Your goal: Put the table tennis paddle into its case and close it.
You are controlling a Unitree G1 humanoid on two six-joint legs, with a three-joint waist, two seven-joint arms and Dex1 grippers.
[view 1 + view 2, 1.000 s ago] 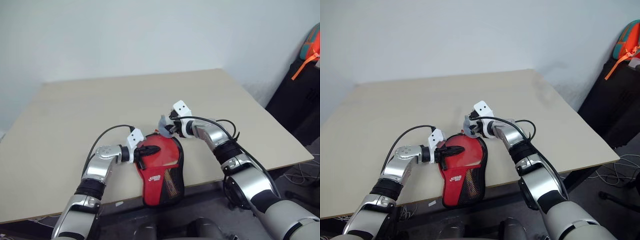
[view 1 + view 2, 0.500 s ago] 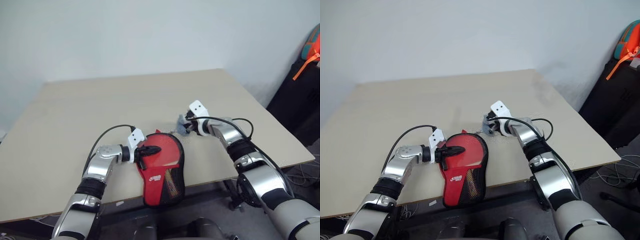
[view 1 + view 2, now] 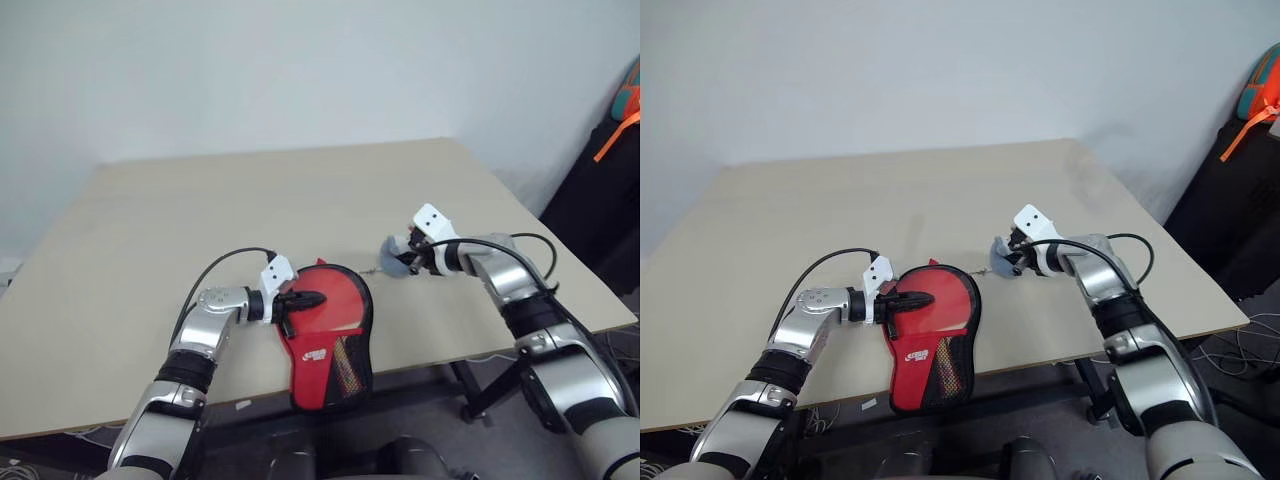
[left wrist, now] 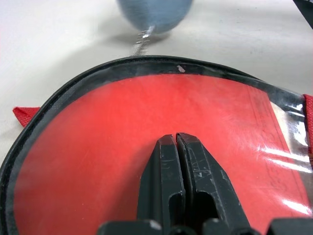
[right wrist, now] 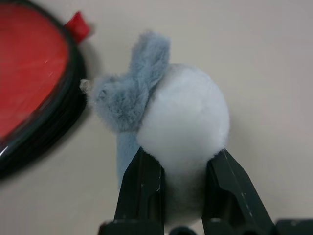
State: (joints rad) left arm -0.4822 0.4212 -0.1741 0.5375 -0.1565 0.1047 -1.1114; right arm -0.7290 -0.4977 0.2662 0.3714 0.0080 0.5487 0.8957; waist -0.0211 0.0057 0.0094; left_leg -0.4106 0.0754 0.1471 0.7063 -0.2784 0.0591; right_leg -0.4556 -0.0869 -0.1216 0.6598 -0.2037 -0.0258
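My left fingers (image 4: 175, 161) are pressed together, resting on the clear side of the case (image 3: 328, 330), which lies at the surface's (image 3: 200, 220) near edge with the red paddle (image 4: 146, 137) inside. My right fingers (image 5: 183, 188) pinch a blue-grey fluffy lump (image 5: 166, 117) just beside the case.

A pale beige table (image 3: 200, 210) stood before a plain white wall (image 3: 300, 70). On it lay the case (image 3: 330, 335), bright red under a glossy clear face, edged in black piping, with a white logo and dark mesh on its lower panel and a small red tab. The soft lump (image 5: 161, 112) was blue-grey and white fluff. The gripper fingers (image 4: 178, 181) were black.
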